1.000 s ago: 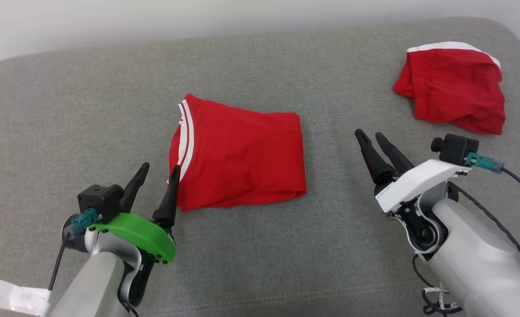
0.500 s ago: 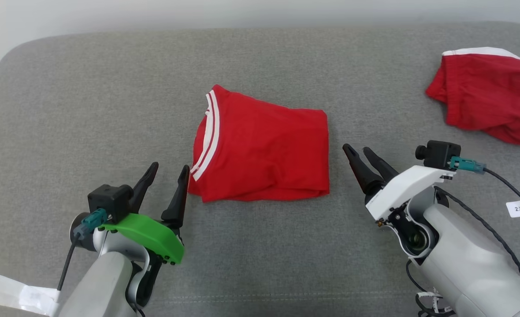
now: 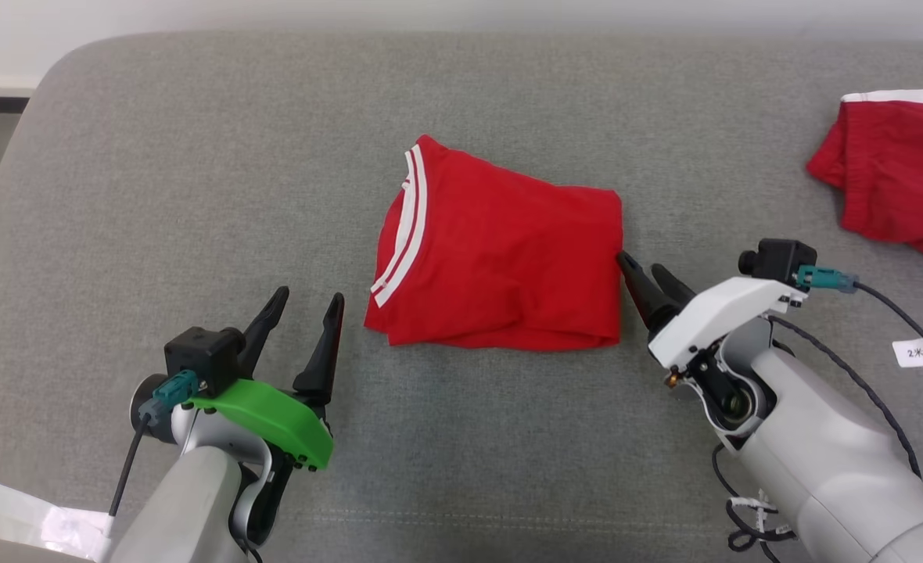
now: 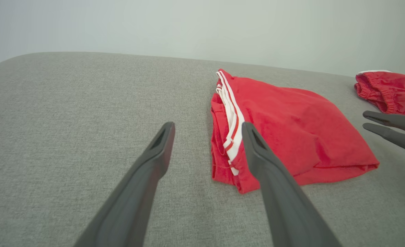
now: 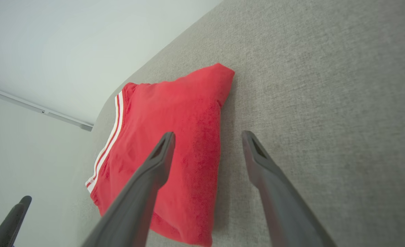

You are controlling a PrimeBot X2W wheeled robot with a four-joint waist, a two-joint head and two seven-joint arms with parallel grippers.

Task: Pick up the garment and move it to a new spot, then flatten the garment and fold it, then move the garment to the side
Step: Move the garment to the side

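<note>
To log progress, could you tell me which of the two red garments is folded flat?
The centre garment, a neat rectangle; the far-right garment lies crumpled.

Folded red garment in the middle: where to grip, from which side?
Probably the straight right edge of the folded garment, from the robot's right, coming in low along the cushion: layers stack evenly there, and the open right gripper sits beside it.

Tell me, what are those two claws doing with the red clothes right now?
Left gripper open, near folded garment at its striped edge. Right gripper open, tips at opposite edge. Garment flat, ungripped. Second red garment far right, out of the way.
</note>
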